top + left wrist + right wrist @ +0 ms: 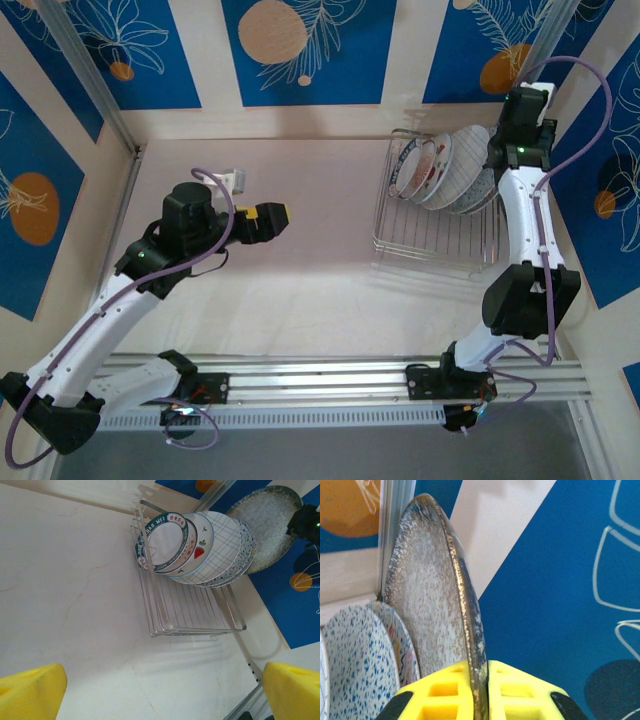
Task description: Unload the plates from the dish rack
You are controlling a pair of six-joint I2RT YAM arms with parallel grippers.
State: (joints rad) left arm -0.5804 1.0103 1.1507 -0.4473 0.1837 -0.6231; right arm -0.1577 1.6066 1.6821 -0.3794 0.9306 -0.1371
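The right tool [481, 681] is pinching the top rim of the grey speckled plate [427, 595], its yellow fingers [445, 690] pressed onto either face. This is the rearmost of the plates at the dish rack [435, 245] near the worktop's far right corner. Whether the plate's lower edge sits in a slot cannot be told. The left tool [272, 218] hangs spread wide and empty over the left half of the worktop [75, 580].

The grip is a narrow bite on a glazed rim, so a large plate may swing or slide out whenever its weight is off the wires. It leans close to the blue-speckled plate [350, 665], and a skewed move could drag that one, and the crosshatched plate [222, 545] and red-lettered plate [167, 540] beyond it, over in a row. The wall panel [590, 150] stands just behind, leaving little room to tip the plate back.

The surface is pale and smooth with faint veining. The blue walls carry white leaf outlines and orange discs, and an aluminium rail [330, 378] runs along the near edge
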